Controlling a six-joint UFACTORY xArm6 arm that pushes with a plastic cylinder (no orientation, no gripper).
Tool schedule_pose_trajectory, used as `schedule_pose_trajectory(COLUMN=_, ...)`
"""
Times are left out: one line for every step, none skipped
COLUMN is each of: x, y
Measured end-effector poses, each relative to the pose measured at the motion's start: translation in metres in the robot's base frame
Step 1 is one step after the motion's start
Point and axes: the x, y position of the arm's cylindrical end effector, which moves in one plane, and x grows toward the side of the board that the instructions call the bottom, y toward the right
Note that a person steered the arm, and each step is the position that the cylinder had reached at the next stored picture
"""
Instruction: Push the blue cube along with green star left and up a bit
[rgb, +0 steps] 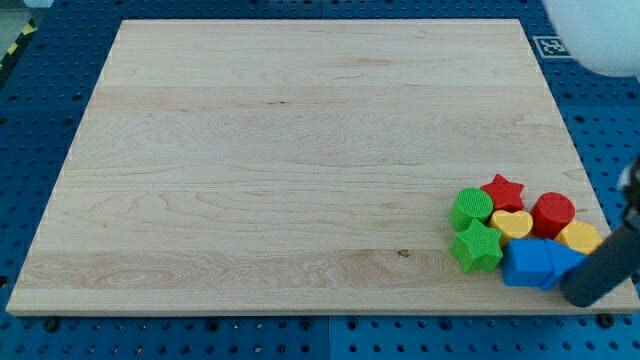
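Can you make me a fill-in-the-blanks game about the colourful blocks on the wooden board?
1. The green star sits just to the view's ____ of the blue cube.
2. The heart between the blocks is coloured ____.
3. My tip is at the blue cube's ____ side in the view.
4. All blocks crowd the board's bottom ____ corner.

Missing words: left; yellow; right; right

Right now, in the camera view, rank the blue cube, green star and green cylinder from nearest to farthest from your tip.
My tip sits at the view's bottom right.
1. Blue cube: left of it, just past the blue triangle.
2. Green star: left of the cube.
3. Green cylinder: above the star.
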Motion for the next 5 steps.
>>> schedule_pose_trajectory(x=-0.003, y=-0.025)
schedule_pose_trajectory(x=-0.007, y=-0.023)
schedule_pose_trajectory(x=-0.002, y=-0.008)
schedule_pose_trajectory(x=0.001, y=0.014)
schedule_pose_trajectory(x=-0.011, y=0.007)
